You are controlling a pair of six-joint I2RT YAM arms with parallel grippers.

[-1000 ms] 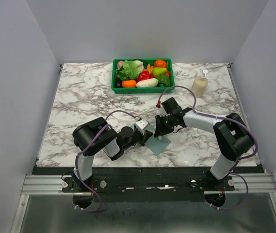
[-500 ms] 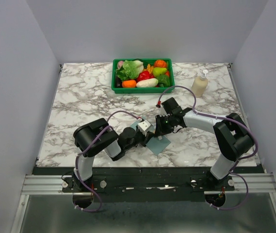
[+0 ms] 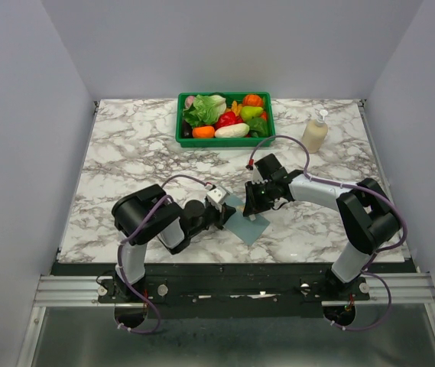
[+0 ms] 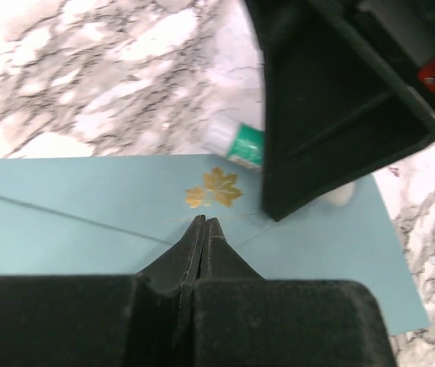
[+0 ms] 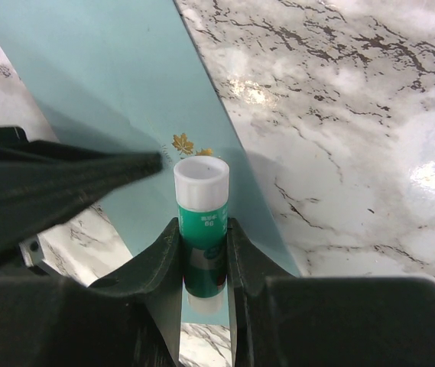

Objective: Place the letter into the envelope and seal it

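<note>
The envelope is laid flat at the near middle of the table. Its flap is pinned by the left gripper, jaws together; a glue stick is clamped in the right gripper. Thin, light paper (easily creased, slippery) is best pressed at the flap tip.

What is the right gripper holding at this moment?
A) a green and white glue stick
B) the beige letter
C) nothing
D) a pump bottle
A: the right gripper is clamped on the glue stick, with the envelope beneath it.
</note>
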